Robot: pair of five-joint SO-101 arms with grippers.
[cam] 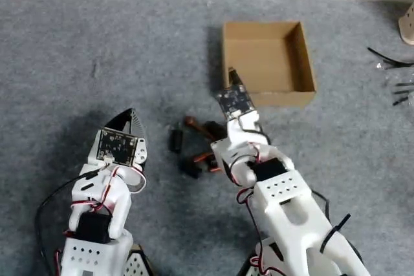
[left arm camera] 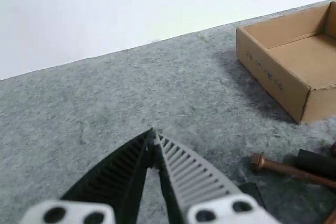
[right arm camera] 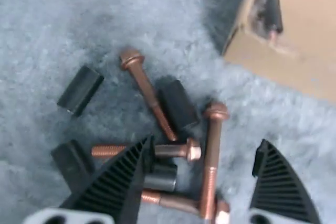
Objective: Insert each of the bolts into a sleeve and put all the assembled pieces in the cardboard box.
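Note:
Several copper bolts (right arm camera: 148, 95) and black sleeves (right arm camera: 80, 89) lie mixed in a loose pile (cam: 194, 147) on the grey felt, in front of the cardboard box (cam: 299, 50). My right gripper (right arm camera: 206, 142) hangs open above the pile, holding nothing; from above it (cam: 234, 85) sits by the box's near left corner. A black sleeve with a bolt end sticking out (right arm camera: 269, 9) lies inside the box (right arm camera: 273, 66). My left gripper (left arm camera: 153, 139) is shut and empty, left of the pile (cam: 131, 119). From its wrist I see one bolt (left arm camera: 286, 168), parts of others and two sleeves (left arm camera: 317, 162).
Grey felt covers the table, with free room to the left and behind the left arm. Black clips and cables (cam: 393, 75) lie at the far right edge, with a pale object (cam: 407, 24) in the corner. The box (left arm camera: 294, 61) stands open-topped.

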